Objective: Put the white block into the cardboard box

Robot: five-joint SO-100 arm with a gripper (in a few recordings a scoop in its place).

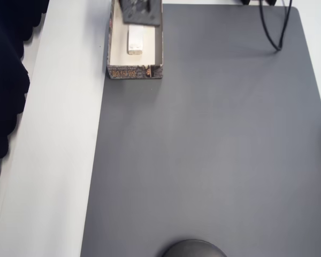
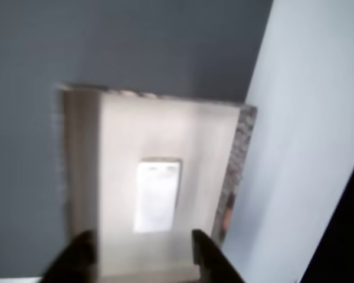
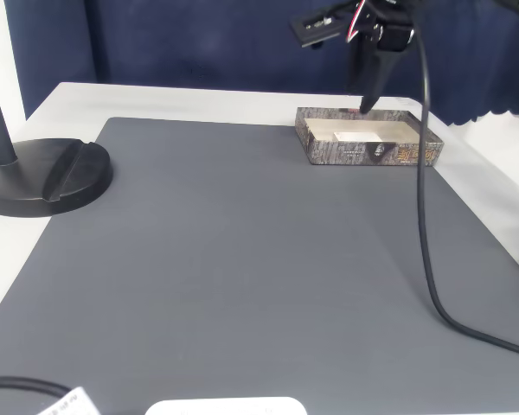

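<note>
The white block (image 1: 135, 40) lies flat on the cream floor of the cardboard box (image 1: 135, 72), which stands at the far left corner of the grey mat in the overhead view. In the wrist view the block (image 2: 157, 196) rests lengthwise inside the box (image 2: 200, 141), just beyond my gripper (image 2: 141, 253). My gripper is open, its two dark fingertips (image 2: 205, 252) spread apart with nothing between them. In the fixed view my gripper (image 3: 366, 102) hangs above the box's (image 3: 363, 153) back edge, clear of the block (image 3: 353, 136).
A black round stand base (image 3: 48, 177) sits at the mat's left in the fixed view. A black cable (image 3: 426, 216) hangs from the arm across the mat's right side. A white table strip (image 1: 59, 139) borders the mat (image 1: 203, 150).
</note>
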